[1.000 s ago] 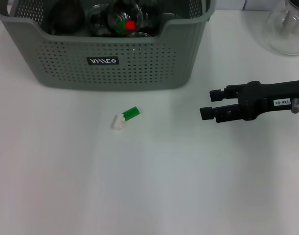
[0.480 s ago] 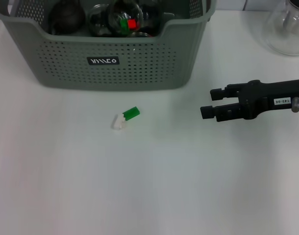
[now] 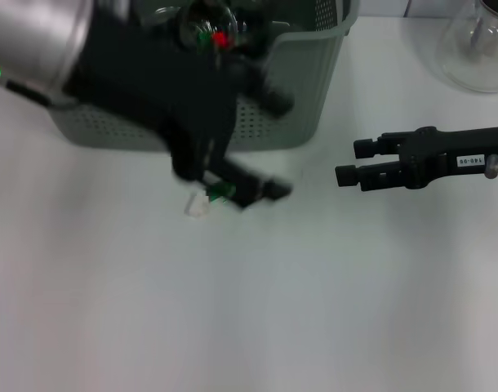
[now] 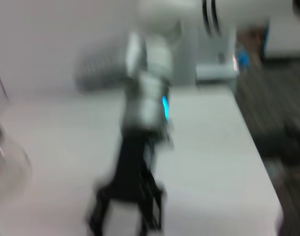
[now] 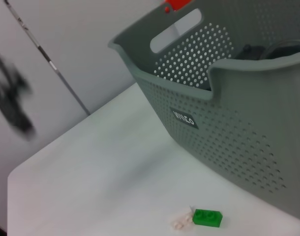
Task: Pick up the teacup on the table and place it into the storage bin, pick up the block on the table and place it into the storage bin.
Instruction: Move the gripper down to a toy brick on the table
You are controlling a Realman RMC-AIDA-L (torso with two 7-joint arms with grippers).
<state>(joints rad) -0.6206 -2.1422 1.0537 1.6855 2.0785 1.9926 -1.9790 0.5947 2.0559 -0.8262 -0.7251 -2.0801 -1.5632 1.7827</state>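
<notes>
The block (image 3: pixel 202 200), a green piece joined to a white one, lies on the table in front of the storage bin (image 3: pixel 308 98). My left arm reaches in from the upper left, motion-blurred, across the bin's front wall. The left gripper (image 3: pixel 275 147) is open, its lower finger just right of the block and partly covering the green end. The right gripper (image 3: pixel 351 162) hovers open and empty further right. In the right wrist view the block (image 5: pixel 206 217) sits near the bin (image 5: pixel 228 123). Clear glassware (image 3: pixel 204 20) lies inside the bin; no teacup is on the table.
A large clear glass vessel (image 3: pixel 477 49) stands on the table at the far right, behind the right arm. The left wrist view shows the right arm (image 4: pixel 142 98) blurred over the white table, whose edge drops to a dark floor (image 4: pixel 283 113).
My left arm has swung into view from the upper left, now covering the bin's label and reaching the block. The right gripper has barely moved. The block has not moved.
</notes>
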